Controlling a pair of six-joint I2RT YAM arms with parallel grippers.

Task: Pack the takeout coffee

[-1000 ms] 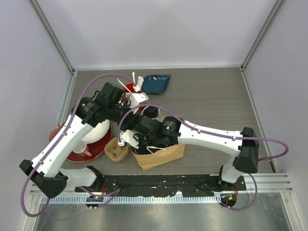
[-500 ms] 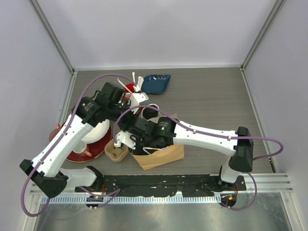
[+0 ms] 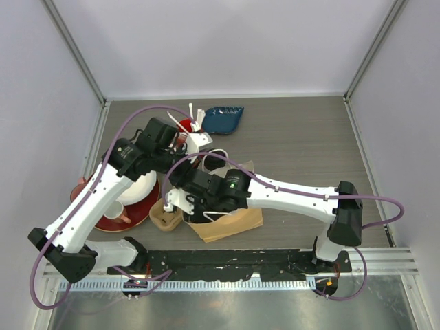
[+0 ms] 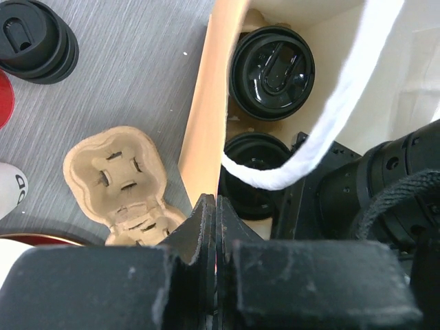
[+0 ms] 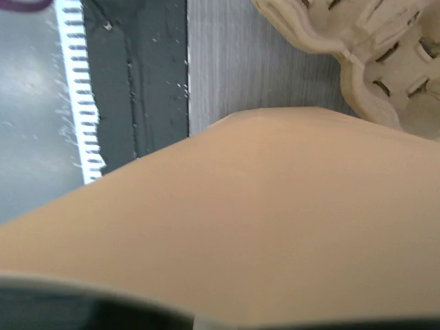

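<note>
A brown paper bag point(image 3: 237, 221) stands open near the table's front. In the left wrist view its tan wall point(image 4: 206, 117) runs down into my left gripper point(image 4: 216, 206), which is shut on the bag's rim. Two takeout coffee cups stand inside, showing only black lids point(image 4: 271, 72) point(image 4: 253, 172). A stack of black lids lies outside on the table. My right gripper point(image 3: 187, 205) reaches into the bag beside the nearer cup. Its black body shows in the left wrist view point(image 4: 371, 185), its fingers hidden. The bag wall point(image 5: 275, 220) fills the right wrist view.
A pulp cup carrier point(image 3: 165, 214) point(image 4: 120, 179) lies left of the bag. A red plate point(image 3: 127, 213) with a white mug is further left. A red cup of white sticks point(image 3: 185, 126) and a blue bowl point(image 3: 223, 118) stand behind. The bag's white handle point(image 4: 330, 110) loops over the opening.
My right arm has shifted a little to the left, further over the bag. The left arm and the bag's rim have stayed put.
</note>
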